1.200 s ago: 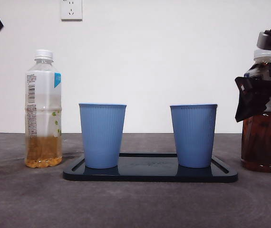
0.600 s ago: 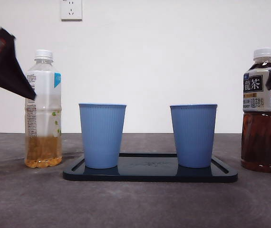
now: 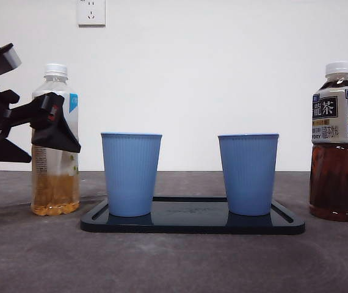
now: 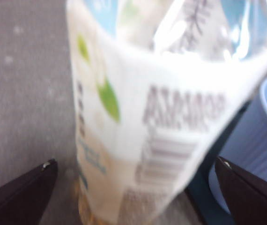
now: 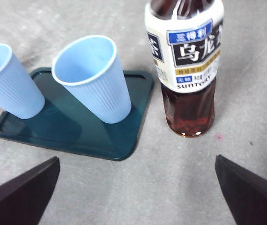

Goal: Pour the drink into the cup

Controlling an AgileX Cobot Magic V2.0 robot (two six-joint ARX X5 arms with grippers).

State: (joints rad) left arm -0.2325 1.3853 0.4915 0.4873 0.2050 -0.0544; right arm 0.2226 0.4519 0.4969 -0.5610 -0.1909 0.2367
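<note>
Left gripper (image 3: 52, 131) now in around pale tea bottle (image 3: 55, 140) left of tray (image 3: 192, 221), jaws spread, not yet pinching; right gripper (image 5: 136, 197) open, withdrawn from dark tea bottle (image 3: 337, 140); grasp next.

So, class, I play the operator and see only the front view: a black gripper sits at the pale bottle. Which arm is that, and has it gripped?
Observer: It is the left gripper. Its wrist view shows the pale bottle between its jaws, which stand open with a gap on each side.
Operator: Is anything in the cups?
Observer: The right wrist view looks down into the cup nearest the tea bottle: it is empty. The other cup hides its inside.
Operator: And the right gripper?
Observer: The right gripper is open, above the table, apart from the tea bottle.
</note>
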